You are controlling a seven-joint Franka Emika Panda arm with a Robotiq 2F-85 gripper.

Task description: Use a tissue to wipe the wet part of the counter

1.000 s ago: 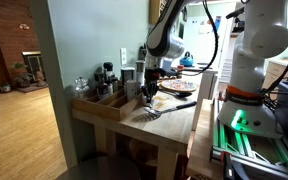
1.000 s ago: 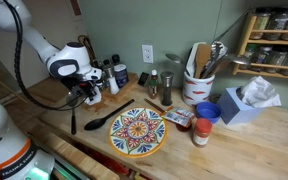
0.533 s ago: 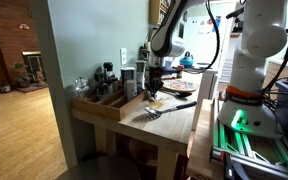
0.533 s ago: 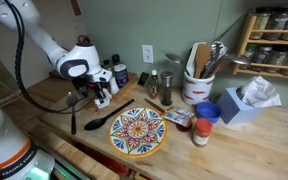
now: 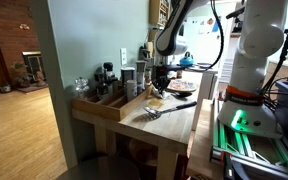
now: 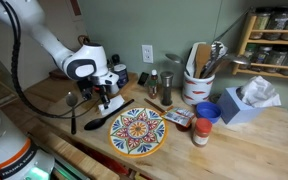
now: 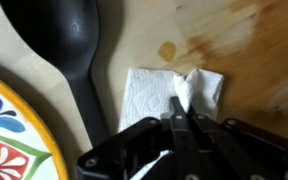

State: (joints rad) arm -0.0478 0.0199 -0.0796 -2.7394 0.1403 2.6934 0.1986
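The tissue (image 7: 149,92), wrist view: flat on the desk (image 7: 234,20), beyond the black spoon (image 7: 69,50) from the plate (image 7: 9,135), just beside the wet stain (image 7: 169,50). The claw (image 7: 187,118) is narrow and pinches a raised fold. In both exterior views the claw (image 5: 158,92) (image 6: 102,100) hangs low beside the plate. The step in hand appears to be wiping. The next move calls for dragging the tissue across the stain under downward pressure.

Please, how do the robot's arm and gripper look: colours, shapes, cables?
The arm is white, built of rounded segments. A black cable hangs in a loop beside it. The gripper is black, with two narrow fingers.
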